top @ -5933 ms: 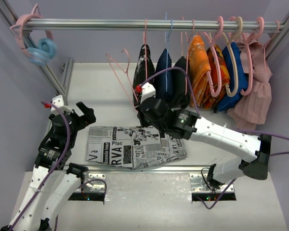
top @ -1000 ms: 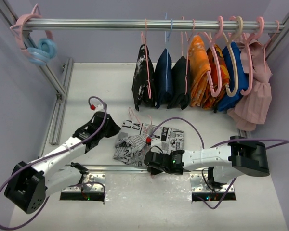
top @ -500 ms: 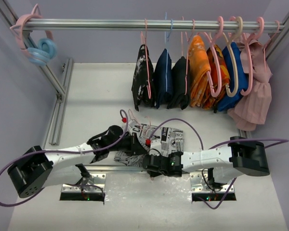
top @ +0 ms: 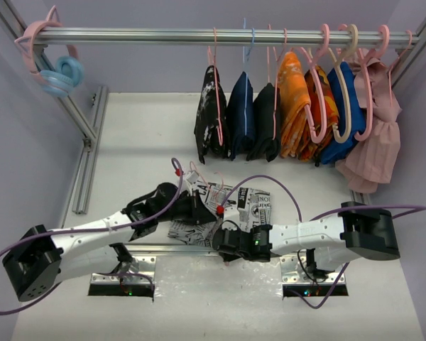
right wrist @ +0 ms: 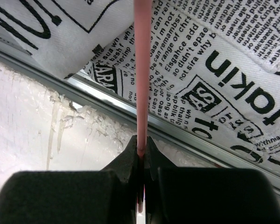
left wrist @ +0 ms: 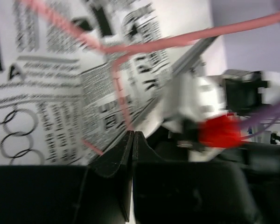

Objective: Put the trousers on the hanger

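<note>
Sitting on white table (top: pixel 142 135): trousers (top: pixel 254 202) w/ hanger (right wrist: pixel 141 70) | clothes rail (top: pixel 149 34) behind

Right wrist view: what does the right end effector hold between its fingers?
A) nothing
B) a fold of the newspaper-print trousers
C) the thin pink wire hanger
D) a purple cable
C: the right end effector is shut on the pink wire hanger, whose wire runs up from the fingertips across the newspaper-print trousers.
</note>
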You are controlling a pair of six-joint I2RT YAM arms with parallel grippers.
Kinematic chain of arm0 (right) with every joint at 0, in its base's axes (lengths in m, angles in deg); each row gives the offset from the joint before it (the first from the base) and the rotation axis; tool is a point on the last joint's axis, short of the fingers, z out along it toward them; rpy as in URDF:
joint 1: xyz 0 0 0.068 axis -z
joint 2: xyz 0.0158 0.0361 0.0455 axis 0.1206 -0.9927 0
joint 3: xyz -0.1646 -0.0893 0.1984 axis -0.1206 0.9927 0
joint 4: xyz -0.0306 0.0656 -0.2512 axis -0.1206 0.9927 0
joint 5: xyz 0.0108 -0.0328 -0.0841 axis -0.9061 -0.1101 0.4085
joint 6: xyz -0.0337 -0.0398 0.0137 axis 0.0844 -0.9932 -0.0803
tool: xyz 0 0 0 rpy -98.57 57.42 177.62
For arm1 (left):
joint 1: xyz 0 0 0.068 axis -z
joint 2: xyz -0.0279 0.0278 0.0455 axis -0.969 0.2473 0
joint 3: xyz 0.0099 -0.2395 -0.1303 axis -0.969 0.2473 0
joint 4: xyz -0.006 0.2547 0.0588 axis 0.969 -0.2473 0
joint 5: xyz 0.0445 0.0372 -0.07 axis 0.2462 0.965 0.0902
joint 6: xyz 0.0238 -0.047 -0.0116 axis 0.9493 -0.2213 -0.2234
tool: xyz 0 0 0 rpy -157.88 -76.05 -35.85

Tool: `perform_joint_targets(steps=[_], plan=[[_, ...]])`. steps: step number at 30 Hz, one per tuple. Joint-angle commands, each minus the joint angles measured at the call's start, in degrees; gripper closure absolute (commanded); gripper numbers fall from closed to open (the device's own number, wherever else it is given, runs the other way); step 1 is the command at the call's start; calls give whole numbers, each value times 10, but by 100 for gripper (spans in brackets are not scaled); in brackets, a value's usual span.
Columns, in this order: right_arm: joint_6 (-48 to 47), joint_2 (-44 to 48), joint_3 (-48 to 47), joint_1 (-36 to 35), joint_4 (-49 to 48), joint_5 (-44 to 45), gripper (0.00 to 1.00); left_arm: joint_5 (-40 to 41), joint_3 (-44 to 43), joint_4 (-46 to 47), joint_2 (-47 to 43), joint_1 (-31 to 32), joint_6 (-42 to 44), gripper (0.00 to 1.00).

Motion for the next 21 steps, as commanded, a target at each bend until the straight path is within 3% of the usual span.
perform_joint_targets(steps=[1,2,4,8,14,18,21], plan=[[-2,19,1,-2,11,40,100,63,-86,-160,-100,1,48,100],[-2,20,1,-2,12,41,100,102,-97,-195,-113,1,47,100],[-1,27,0,-2,19,44,100,266,-124,-272,-130,0,38,100],[-5,48,-7,-2,29,51,100,359,-119,-305,-95,-10,25,100],[-26,53,-17,-3,2,29,100,252,-39,-162,-10,-32,26,100],[-31,19,-31,-18,-34,7,100,127,39,-17,39,-23,2,100],[-34,-11,-58,-30,-39,2,100,78,69,30,49,-9,-13,100]])
